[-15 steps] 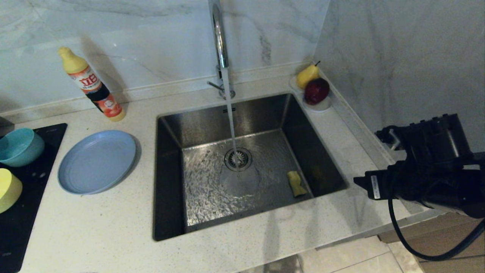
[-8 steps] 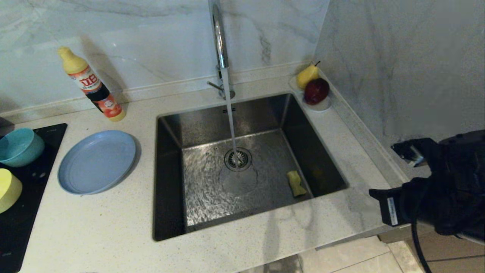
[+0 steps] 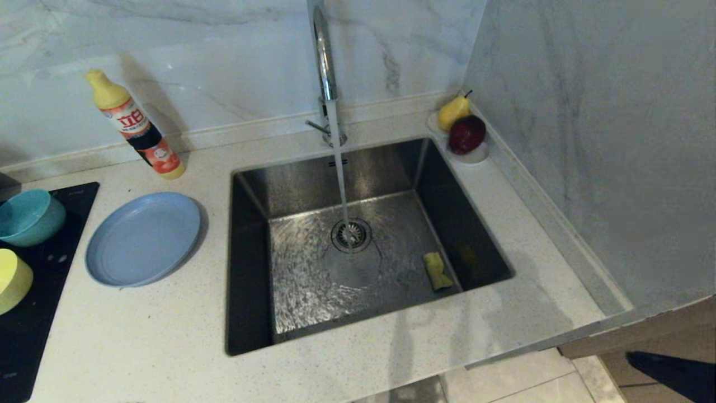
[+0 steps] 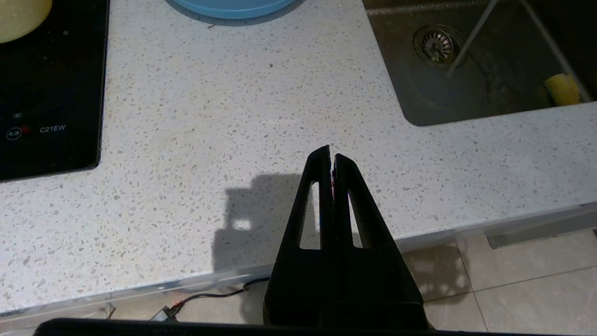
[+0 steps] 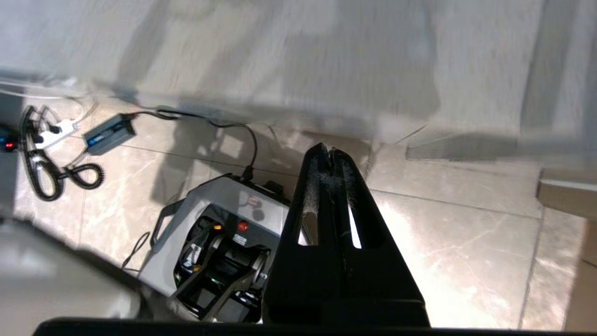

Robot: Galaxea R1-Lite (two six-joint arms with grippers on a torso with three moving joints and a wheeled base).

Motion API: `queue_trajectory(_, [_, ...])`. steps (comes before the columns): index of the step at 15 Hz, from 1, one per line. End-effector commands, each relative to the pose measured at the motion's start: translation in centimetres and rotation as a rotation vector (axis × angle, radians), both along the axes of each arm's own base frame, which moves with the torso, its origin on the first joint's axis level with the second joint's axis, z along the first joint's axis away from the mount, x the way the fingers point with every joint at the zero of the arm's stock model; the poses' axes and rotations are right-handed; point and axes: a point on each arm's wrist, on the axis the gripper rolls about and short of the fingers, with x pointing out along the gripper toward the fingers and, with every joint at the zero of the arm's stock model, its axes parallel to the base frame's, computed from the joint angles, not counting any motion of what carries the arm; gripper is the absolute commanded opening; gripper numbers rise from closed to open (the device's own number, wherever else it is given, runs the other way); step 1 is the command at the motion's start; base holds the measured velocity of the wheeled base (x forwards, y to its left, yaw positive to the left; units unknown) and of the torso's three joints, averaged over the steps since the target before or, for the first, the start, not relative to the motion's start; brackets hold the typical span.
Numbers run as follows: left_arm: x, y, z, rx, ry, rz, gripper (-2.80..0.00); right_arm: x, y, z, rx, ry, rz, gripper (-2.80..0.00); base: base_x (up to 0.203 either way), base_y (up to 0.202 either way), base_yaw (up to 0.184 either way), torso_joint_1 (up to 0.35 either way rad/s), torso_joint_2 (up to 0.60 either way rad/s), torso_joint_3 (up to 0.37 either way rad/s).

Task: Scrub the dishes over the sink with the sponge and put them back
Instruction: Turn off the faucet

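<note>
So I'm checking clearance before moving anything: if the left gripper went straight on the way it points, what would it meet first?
Most likely the speckled countertop: the left gripper, jaws shut and empty, points down at bare counter near its front edge, between plate and sink. Depth is unclear.

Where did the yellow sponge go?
In the head view the sponge lies on the bottom of the sink, near its right wall, a little right of the drain.

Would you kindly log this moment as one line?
sponge: in sink | tap: running | left gripper: shut | right gripper: shut, empty
</note>
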Motion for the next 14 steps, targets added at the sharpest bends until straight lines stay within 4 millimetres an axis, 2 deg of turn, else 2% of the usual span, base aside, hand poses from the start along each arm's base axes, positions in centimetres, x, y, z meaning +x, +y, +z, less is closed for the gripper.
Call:
queue_trajectory(1, [0.0, 0.0, 0.0, 0.0, 0.001, -0.001, -2.8, -4.2, -1.1, -0.8, 0.031, -0.101, 0.012, -2.8, 0.0, 0.0, 0.0, 0.0, 0.0, 0.0])
queue_trajectory(4, [0.0, 0.0, 0.0, 0.0, 0.0, -0.001, -2.8, -7.6, -1.3, -3.1, 0.031, -0.147, -0.014, -2.8, 0.0, 0.0, 0.0, 0.0, 0.0, 0.0])
queue_trajectory(7, [0.0, 0.0, 0.0, 0.0, 0.001, 0.001, -2.8, -9.6, -1.5, -5.4, -0.013, -0.222, -0.142, -2.8, 0.0, 0.0, 0.0, 0.0, 0.0, 0.0])
queue_trajectory(11, [0.0, 0.0, 0.0, 0.0, 0.0, -0.001, -2.8, -9.7, -2.2, -9.5, -0.141, -0.263, -0.355, -2.8, 0.0, 0.0, 0.0, 0.0, 0.0, 0.0])
queue_trajectory(14, [0.0, 0.0, 0.0, -0.002, 0.0, 0.0, -2.8, -10.9, -2.2, -9.8, -0.111, -0.43, -0.361, -2.8, 0.0, 0.0, 0.0, 0.0, 0.0, 0.0])
